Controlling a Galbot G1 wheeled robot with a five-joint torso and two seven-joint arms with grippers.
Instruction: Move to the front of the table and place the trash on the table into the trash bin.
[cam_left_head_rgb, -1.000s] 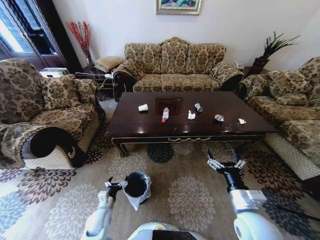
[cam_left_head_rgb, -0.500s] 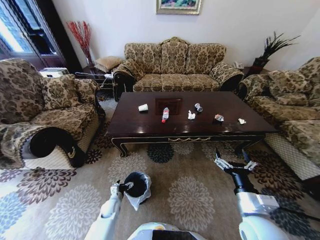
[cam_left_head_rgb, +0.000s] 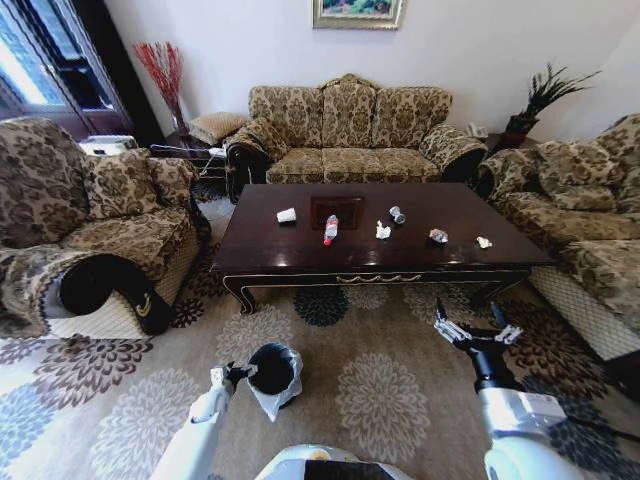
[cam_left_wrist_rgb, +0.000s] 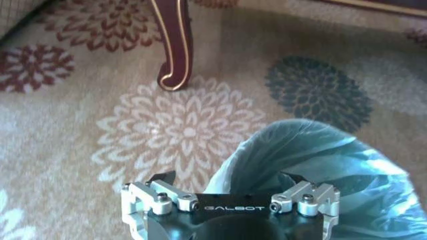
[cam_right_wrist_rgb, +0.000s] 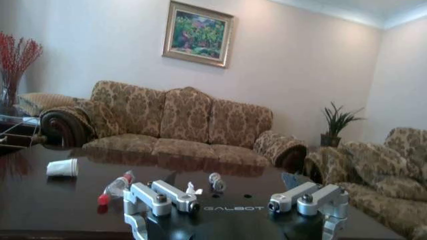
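Trash: small litter on the glossy dark brown wooden counter (cam_left_head_rgb: 470, 205), all well apart from the bin — a white paper cup on its side (cam_left_head_rgb: 287, 215), a clear bottle with red label lying flat (cam_left_head_rgb: 330, 229), a crumpled white tissue (cam_left_head_rgb: 382, 231), a small silver can (cam_left_head_rgb: 397, 215), a colourful wrapper (cam_left_head_rgb: 438, 236) and a second white scrap (cam_left_head_rgb: 484, 242) near the right end.
Bin: small round black trash bin lined with a translucent white bag (cam_left_head_rgb: 273, 370), on the flowered carpet (cam_left_head_rgb: 385, 395) in front of the counter; its inside looks dark, and no litter can be made out in it.
Change: compared with a second ago, the right gripper (cam_left_head_rgb: 477, 333) has risen and swung outward to the right; the left gripper (cam_left_head_rgb: 232, 374) has moved well down beside the bin.
Left jaws: spread, straddling the bag's edge in the left wrist view, gripping nothing clearly.
Right jaws: spread wide and empty, hovering short of the counter's front edge.
Meaning: probably still the approach stage; no piece has been collected.
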